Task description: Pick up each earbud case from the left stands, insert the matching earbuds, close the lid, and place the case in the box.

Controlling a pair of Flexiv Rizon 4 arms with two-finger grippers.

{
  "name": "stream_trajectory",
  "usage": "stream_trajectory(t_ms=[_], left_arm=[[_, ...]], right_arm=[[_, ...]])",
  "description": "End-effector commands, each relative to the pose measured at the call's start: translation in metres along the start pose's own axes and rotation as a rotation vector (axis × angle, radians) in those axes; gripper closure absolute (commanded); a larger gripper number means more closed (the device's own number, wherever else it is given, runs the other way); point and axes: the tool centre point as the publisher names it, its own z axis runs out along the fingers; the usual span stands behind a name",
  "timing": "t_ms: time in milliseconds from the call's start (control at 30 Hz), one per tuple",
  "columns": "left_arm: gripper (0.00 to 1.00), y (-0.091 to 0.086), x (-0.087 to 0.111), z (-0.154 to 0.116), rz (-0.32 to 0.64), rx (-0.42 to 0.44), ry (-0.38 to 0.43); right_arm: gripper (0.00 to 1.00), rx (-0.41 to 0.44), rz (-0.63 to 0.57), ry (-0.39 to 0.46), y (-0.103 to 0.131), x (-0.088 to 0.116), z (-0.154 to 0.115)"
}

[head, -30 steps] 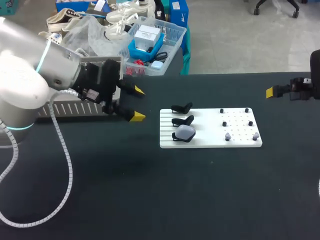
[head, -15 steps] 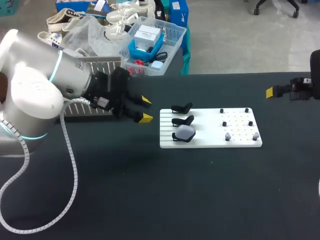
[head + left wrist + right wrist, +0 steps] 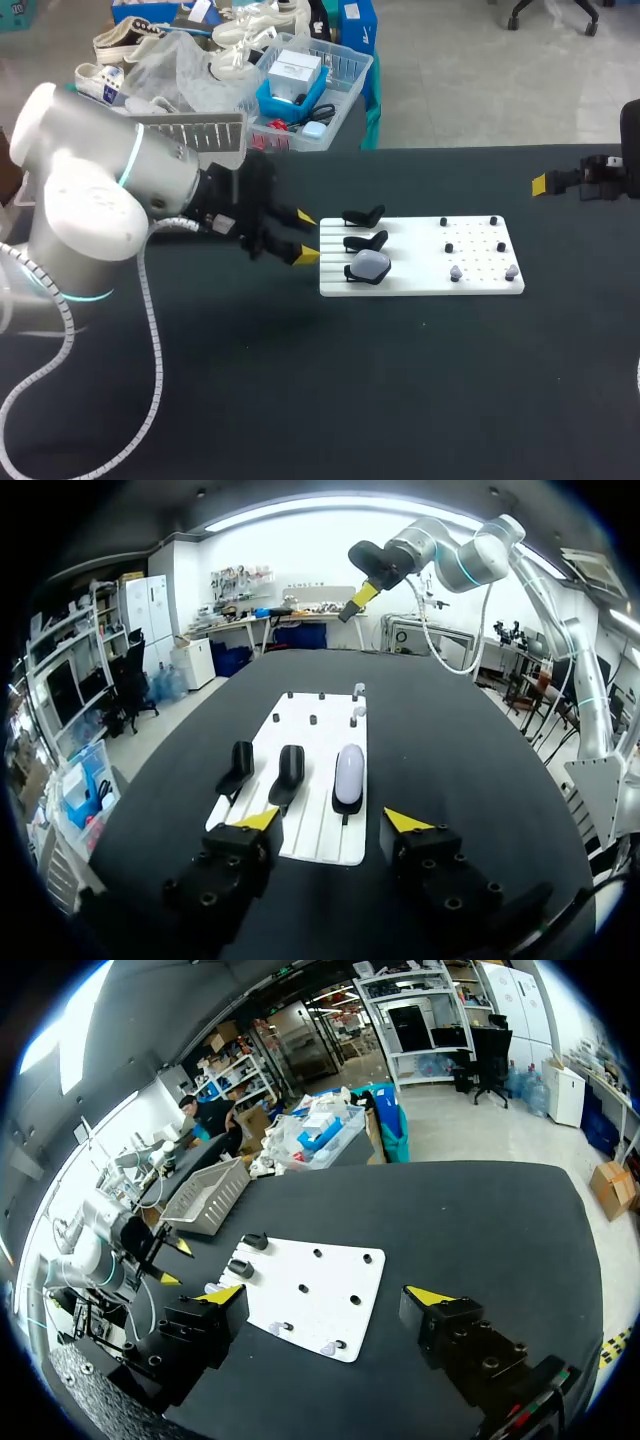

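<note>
The pale grey oval earbud case [image 3: 371, 265] is resting on a black stand [image 3: 352, 275] on the white slotted board [image 3: 420, 285], presented for grasping; the left gripper [image 3: 305, 237] is hovering released facing it, the right gripper [image 3: 326, 1295] idling released well apart.

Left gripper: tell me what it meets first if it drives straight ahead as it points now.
Likely the case, dead ahead in line with the open jaws. If the left gripper runs low, the board's near edge may come first; height is unclear.
</note>
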Motion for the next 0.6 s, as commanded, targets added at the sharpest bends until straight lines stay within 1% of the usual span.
stream_trajectory(t_ms=[33,100,300,400,433,600], left_arm=[[0.37,-0.001,0.001,0.010,-0.003,-0.002,-0.009],[0.41,-0.003,0.000,0.012,-0.008,0.002,-0.016],[0.47,-0.008,-0.003,0.021,-0.010,0.010,-0.035],[0.49,-0.011,-0.003,0.026,0.006,0.010,-0.051],[0.51,-0.012,-0.003,0.027,0.009,0.011,-0.054],[0.50,-0.015,-0.003,0.033,0.014,0.015,-0.065]], right_arm=[[0.00,-0.005,-0.001,0.000,-0.001,0.000,0.000],[0.00,-0.005,-0.001,0.000,-0.001,0.000,0.000],[0.00,-0.005,-0.001,0.000,-0.001,0.000,0.000],[0.00,-0.005,-0.001,0.000,-0.001,0.000,0.000],[0.00,-0.005,-0.001,0.000,-0.001,0.000,0.000],[0.00,-0.005,-0.001,0.000,-0.001,0.000,0.000]])
